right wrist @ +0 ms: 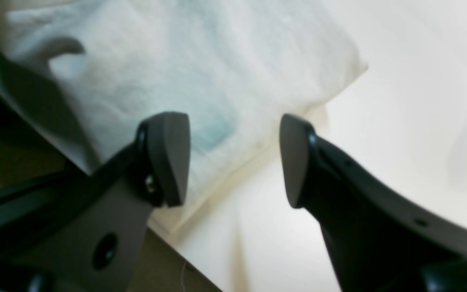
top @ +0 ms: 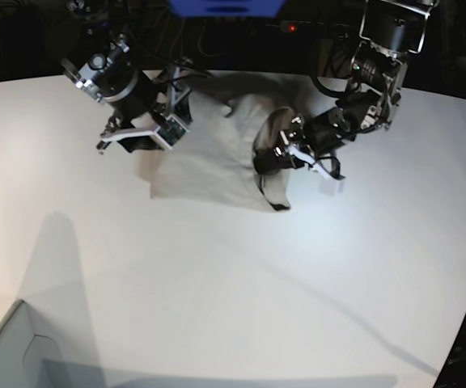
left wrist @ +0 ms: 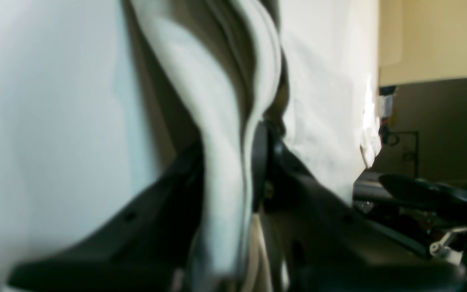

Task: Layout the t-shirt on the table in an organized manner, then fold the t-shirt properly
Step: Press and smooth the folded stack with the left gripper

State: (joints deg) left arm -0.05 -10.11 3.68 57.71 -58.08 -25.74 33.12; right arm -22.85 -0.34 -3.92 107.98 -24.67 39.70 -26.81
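White table [top: 217, 307]; left gripper [left wrist: 253, 162] pinches t-shirt [top: 217, 153] fold, right gripper [right wrist: 233, 158] gapes empty. Blurry grip possibly thin, could slip.

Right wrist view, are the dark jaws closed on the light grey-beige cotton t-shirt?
No, the right gripper has its jaws wide apart, with the t-shirt lying behind the gap, ungripped.

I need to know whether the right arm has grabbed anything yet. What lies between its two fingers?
Nothing is held. In the right wrist view the right end effector stands open, with only the t-shirt's edge and the bare table showing below the gap.
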